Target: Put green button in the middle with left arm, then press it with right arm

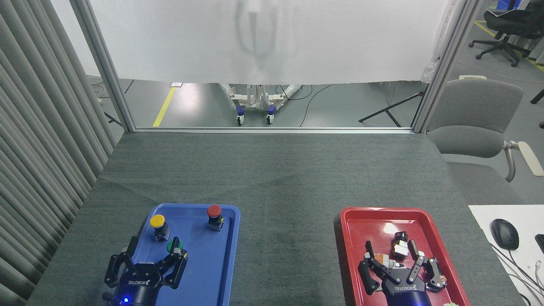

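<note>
The green button (174,245) stands in the blue tray (221,255), just in front of the yellow button (158,225). My left gripper (148,257) hangs low over the tray's near left part with its fingers spread open. One fingertip (181,256) overlaps the green button in my view, and I cannot tell whether it touches. The middle (289,221) is bare dark grey cloth between the two trays. My right gripper (395,255) is open over the red tray (352,229), holding nothing.
A red button (214,216) stands at the blue tray's far right. Small black, white and orange parts (399,247) lie in the red tray under my right fingers. A grey chair (476,123) and a white desk with a mouse (504,233) are on the right.
</note>
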`<act>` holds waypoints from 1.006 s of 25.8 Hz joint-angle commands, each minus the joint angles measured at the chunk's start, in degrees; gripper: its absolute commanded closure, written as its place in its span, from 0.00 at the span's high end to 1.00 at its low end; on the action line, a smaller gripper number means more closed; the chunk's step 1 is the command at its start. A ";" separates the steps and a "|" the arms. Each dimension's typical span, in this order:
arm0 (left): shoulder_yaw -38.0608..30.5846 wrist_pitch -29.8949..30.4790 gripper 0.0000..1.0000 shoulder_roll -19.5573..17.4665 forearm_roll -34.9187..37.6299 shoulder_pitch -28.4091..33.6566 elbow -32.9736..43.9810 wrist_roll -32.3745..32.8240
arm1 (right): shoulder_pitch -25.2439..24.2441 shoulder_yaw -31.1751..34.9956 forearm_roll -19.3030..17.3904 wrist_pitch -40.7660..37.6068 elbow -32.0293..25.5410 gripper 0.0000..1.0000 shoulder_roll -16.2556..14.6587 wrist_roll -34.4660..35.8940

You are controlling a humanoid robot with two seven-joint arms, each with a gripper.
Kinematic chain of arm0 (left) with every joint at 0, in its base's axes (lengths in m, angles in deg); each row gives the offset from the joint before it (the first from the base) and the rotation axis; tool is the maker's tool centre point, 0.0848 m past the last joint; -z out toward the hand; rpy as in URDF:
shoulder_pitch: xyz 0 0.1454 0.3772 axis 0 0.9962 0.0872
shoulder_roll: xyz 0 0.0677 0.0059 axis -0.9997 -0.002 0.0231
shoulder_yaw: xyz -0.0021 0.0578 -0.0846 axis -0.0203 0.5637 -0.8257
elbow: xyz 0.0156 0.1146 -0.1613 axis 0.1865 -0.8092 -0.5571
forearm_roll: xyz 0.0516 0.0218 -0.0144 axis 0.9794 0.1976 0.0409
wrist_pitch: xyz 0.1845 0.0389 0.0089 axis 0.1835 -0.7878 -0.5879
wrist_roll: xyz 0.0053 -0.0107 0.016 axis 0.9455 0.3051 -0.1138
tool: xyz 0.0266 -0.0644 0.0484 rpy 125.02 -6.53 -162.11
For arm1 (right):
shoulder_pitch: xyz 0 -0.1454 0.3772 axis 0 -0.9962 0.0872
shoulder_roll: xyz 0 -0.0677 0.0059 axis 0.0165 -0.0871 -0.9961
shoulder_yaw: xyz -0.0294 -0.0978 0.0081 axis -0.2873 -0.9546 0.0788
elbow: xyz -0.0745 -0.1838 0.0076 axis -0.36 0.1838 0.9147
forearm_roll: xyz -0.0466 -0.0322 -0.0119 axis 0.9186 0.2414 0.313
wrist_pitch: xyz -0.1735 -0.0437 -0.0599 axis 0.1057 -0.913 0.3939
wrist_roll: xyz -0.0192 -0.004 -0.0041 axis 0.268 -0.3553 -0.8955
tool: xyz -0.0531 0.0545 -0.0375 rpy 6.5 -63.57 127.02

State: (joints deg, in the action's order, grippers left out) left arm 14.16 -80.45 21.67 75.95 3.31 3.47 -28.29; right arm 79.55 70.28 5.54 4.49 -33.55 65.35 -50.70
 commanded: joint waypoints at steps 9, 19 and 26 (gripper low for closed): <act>0.33 0.83 1.00 0.44 -0.32 -0.77 -0.25 0.28 | 0.01 0.03 0.00 -0.06 -0.01 1.00 -0.22 0.03; 0.33 0.74 1.00 0.36 -0.06 -0.60 -0.69 0.28 | 0.01 0.03 0.00 -0.06 -0.01 1.00 -0.49 0.03; 0.33 0.74 1.00 0.36 0.03 -0.60 -0.69 0.28 | 0.10 0.12 0.00 -0.06 -0.01 1.00 -0.14 0.03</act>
State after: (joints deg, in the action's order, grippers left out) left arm 14.48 -79.68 22.03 75.95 2.72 2.77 -27.99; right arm 79.57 70.34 5.54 4.43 -33.55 65.07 -50.42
